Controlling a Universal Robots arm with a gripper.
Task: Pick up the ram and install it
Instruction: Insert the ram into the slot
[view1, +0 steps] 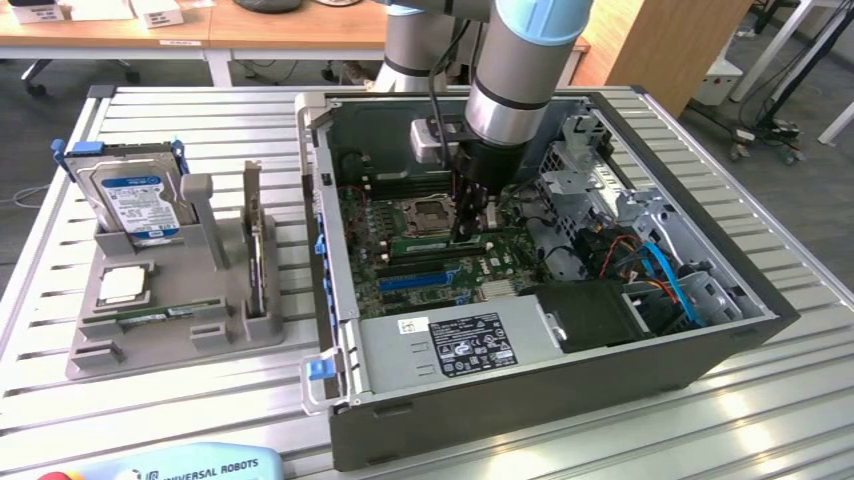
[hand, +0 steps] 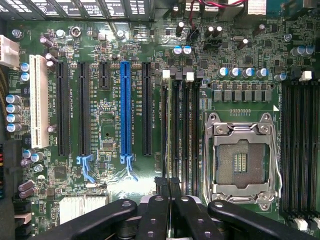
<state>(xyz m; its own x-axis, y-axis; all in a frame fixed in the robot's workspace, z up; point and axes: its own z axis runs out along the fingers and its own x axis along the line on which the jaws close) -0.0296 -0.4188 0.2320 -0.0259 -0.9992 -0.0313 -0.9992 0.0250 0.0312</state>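
My gripper (view1: 470, 225) hangs inside the open computer case, low over the motherboard, just beside the empty processor socket (view1: 424, 213). In the wrist view its black fingers (hand: 150, 212) are pressed together, shut on the ram (hand: 167, 185). The ram is seen edge-on as a slim dark strip. It stands in line with the bank of black memory slots (hand: 182, 130) next to the socket (hand: 242, 160). Whether it touches a slot I cannot tell. A second green stick (view1: 144, 318) lies flat on the grey fixture outside the case.
The grey fixture (view1: 174, 345) at the exterior view's left also carries a blue-labelled hard drive (view1: 134, 200) and a square silver chip (view1: 123, 285). The case walls (view1: 534, 400), a drive cage and cables (view1: 667, 280) hem in the board. More memory slots (hand: 300, 150) flank the socket's other side.
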